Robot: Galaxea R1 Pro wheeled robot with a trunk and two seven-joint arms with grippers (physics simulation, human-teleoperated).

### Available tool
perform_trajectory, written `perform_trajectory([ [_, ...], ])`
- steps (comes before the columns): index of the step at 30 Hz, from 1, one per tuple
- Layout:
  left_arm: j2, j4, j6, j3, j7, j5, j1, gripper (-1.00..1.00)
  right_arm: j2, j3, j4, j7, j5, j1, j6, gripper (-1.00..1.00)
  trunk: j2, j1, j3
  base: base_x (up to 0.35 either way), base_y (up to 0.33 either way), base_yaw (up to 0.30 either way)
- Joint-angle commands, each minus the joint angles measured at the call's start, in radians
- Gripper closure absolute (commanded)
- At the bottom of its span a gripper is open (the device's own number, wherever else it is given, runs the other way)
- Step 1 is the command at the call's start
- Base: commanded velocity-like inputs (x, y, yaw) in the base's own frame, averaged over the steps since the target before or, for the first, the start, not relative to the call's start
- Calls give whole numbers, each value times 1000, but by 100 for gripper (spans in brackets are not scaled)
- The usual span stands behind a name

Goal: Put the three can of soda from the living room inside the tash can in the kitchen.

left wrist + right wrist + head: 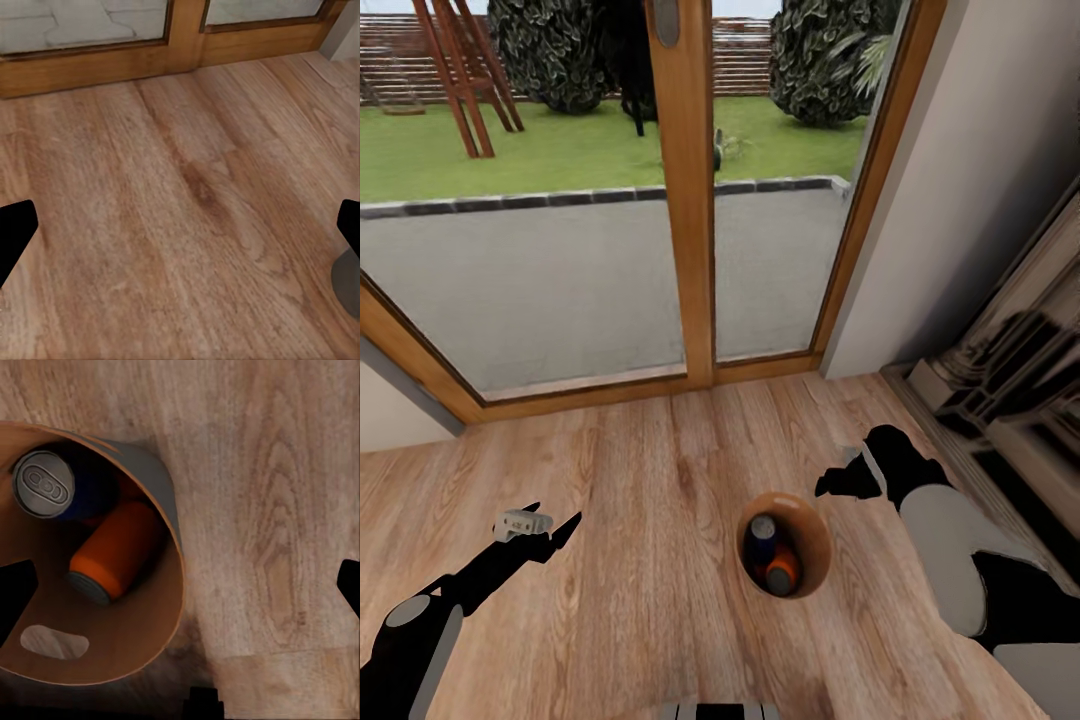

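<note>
- The right gripper (838, 484) is held with its fingers spread and nothing between them; in the right wrist view the two dark fingertips (15, 596) sit far apart, one of them in front of the bin's inner wall.
- The left gripper (550, 530) is likewise released and empty, its fingers (15, 232) seen wide apart over bare wood floor (187, 195).
- Just beside the right gripper stands a small round wooden bin (812, 545) on the floor, open at the top, with an oval handle slot (54, 641) in its wall.
- Inside the bin two cans can be counted: one dark blue can (46, 486) standing with its silvery top up, and one orange can (112, 551) leaning on its side against it.
- A third can cannot be made out; the part of the bin beneath the two visible cans is hidden, so whether it lies there cannot be told.
- Further out are two glazed door panes in a wooden frame (685, 200), with paving and grass beyond, and a fireplace surround (1010, 370) on the robot's right.
- The task is judged to be partly done: at least two cans are gathered in a container. If this bin is not the kitchen's trash can, carrying it to the kitchen remains.
</note>
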Motion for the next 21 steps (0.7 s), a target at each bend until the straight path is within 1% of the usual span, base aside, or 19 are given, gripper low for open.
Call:
perform_trajectory([
  [1, 0, 0, 0, 0, 0, 0, 0, -100, 1, 12, -25, 2, -1, 15, 0, -100, 7, -4, 3, 0, 0, 0],
  [2, 0, 0, 0, 0, 0, 0, 0, -100, 1, 24, -52, 3, -1, 31, -1, -100, 14, -8, 6, 0, 0, 0],
  [3, 0, 0, 0, 0, 0, 0, 0, -100, 2, 45, -111, 5, -3, 63, -1, -100, 21, -12, 10, 0, 0, 0],
  [7, 0, 1, 0, 0, 3, -1, 0, -100, 3, 71, -240, 8, -7, 136, 3, -100, 49, -27, 22, 0, 0, 0],
  [9, 0, 1, 0, 0, 22, -1, 0, -100, 3, 96, -344, 11, -9, 203, 8, -100, 63, -35, 28, 0, 0, 0],
  [11, 0, 1, 1, 0, 35, -1, 0, -100, 1, 116, -378, 14, -9, 232, 9, -100, 77, -42, 35, 0, 0, 0],
  [12, 0, 1, 1, 0, 45, -2, 0, -100, 0, 139, -403, 21, -8, 255, 10, -100, 84, -46, 38, 0, 0, 0],
  [14, 0, 2, 0, 0, 52, -2, 1, -100, -2, 160, -423, 30, -7, 277, 10, -100, 98, -54, 44, 0, 0, 0],
  [17, 1, 14, 0, 0, 61, -1, 0, -100, -5, 179, -467, 48, -6, 327, 8, -100, 119, -65, 53, 0, 0, 0],
  [21, 1, 29, -1, 0, 74, 1, 0, -100, -7, 193, -542, 62, -5, 399, 5, -100, 147, -81, 66, 0, 0, 0],
])
